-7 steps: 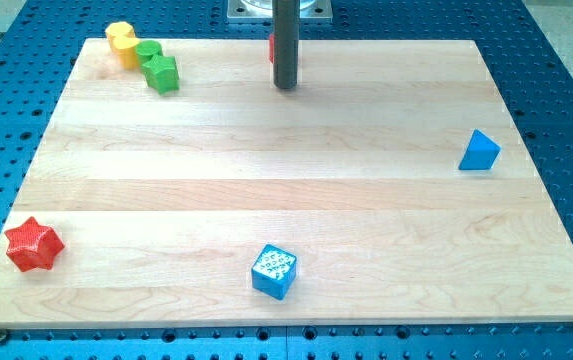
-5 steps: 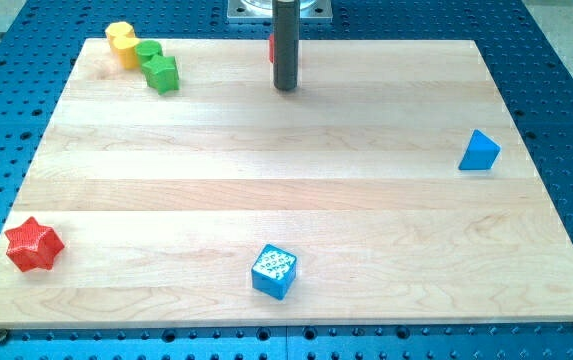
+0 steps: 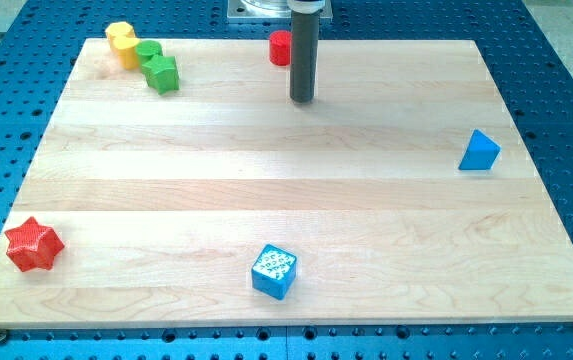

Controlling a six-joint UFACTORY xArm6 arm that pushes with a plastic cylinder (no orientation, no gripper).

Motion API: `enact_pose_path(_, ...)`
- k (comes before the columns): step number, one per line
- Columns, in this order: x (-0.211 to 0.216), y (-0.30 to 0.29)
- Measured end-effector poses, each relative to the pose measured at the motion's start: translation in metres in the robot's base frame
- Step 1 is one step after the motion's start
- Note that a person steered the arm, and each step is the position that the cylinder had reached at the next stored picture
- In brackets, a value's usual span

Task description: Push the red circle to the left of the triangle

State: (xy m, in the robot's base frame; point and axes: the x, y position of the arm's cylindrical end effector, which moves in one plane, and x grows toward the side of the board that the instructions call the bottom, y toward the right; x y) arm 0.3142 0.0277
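Where the blue perforated bench shows around it, the pale wooden desk (image 3: pixel 286 200) fills nearly the whole view, its planks running from the view's left to the view's right. The rod (image 3: pixel 304 45) comes down from the view's top just right of centre, and my tip (image 3: pixel 302 100) rests on the desk near the top edge, touching no block. There are no fingers on this arm, only the plain rod, so nothing is held. The red star (image 3: pixel 33 245) sits near the bottom-left corner, well apart from everything else. The blue cube (image 3: pixel 274 271), with a pale speckled top face, sits near the bottom edge, almost straight below my tip and far from it. The blue triangle (image 3: pixel 479 151) stands near the right edge, about mid-height, well to the right of my tip. In the top-left corner four blocks cluster in a short slanting row: a green star (image 3: pixel 162 73) lowest, a green block (image 3: pixel 148 52) just above it and touching or nearly touching it, and two yellow blocks (image 3: pixel 121 39) at the upper left of the row; the shapes of those last three are hard to make out. The red circle (image 3: pixel 281 47) lies at the top edge, just left of the rod and slightly above my tip, far to the left of the triangle.
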Motion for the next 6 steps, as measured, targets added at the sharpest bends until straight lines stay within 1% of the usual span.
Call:
enact_pose_path(1, -0.008, -0.003)
enact_pose_path(4, -0.008, -0.002)
enact_pose_path(5, 0.011, -0.002)
enact_pose_path(6, 0.041, -0.006)
